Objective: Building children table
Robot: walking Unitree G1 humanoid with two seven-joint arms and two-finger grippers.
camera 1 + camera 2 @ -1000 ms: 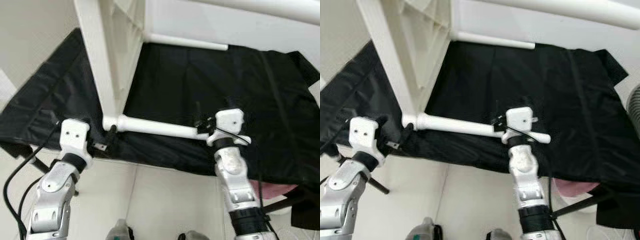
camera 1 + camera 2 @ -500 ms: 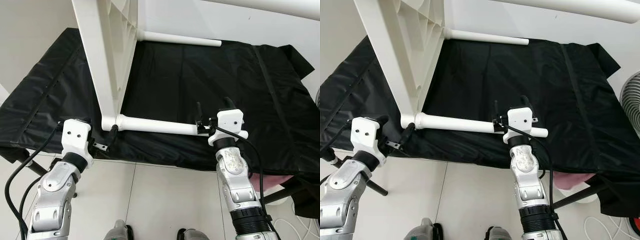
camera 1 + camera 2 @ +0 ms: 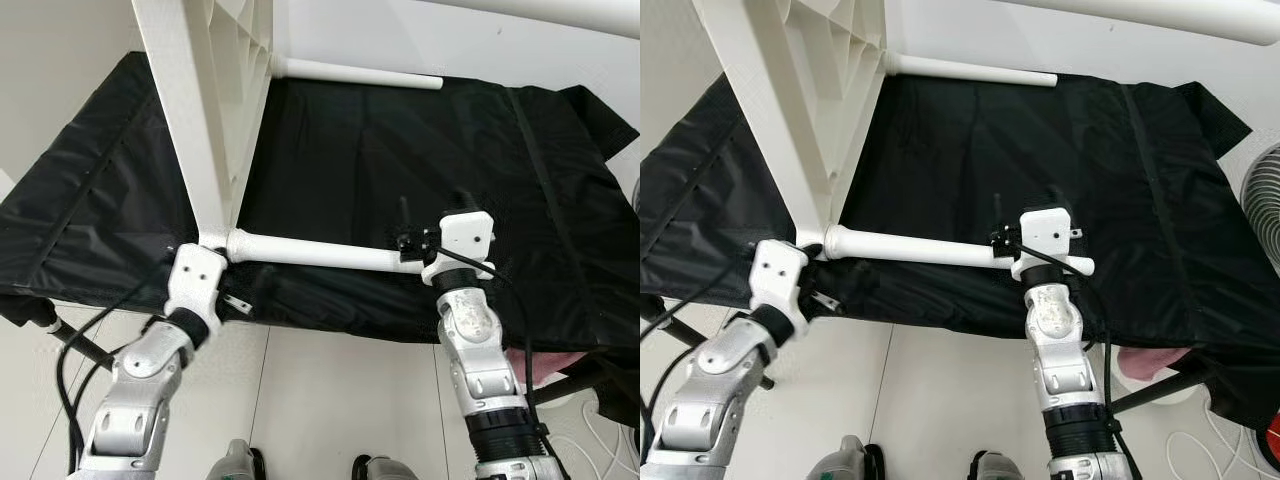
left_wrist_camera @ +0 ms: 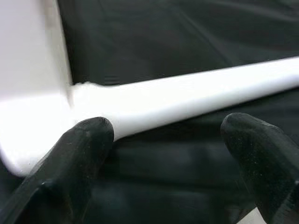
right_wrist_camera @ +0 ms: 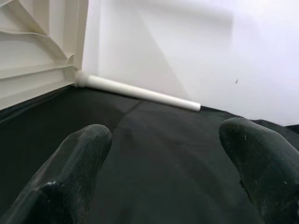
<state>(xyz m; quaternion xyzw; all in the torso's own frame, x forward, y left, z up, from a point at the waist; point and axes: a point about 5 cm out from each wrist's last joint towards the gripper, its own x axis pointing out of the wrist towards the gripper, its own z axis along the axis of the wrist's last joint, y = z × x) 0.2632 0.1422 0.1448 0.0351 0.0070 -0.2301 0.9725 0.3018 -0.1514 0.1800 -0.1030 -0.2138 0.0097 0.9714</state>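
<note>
- The white tabletop (image 3: 205,90) stands on edge on the black-covered bench (image 3: 90,190), at its left side.
- The left hand (image 4: 163,154) sits at the bench's front edge, just below the joint where the near leg (image 3: 315,253) meets the tabletop; its fingers (image 4: 79,154) are spread wide, one tip touching the leg's base.
- The left arm reaches up from below, wrist bent toward the joint.
- The right hand (image 3: 430,238) is at the near leg's free end, fingers (image 5: 74,163) spread wide, arm upright.
- A far leg (image 3: 355,74) juts from the tabletop along the wall.
</note>
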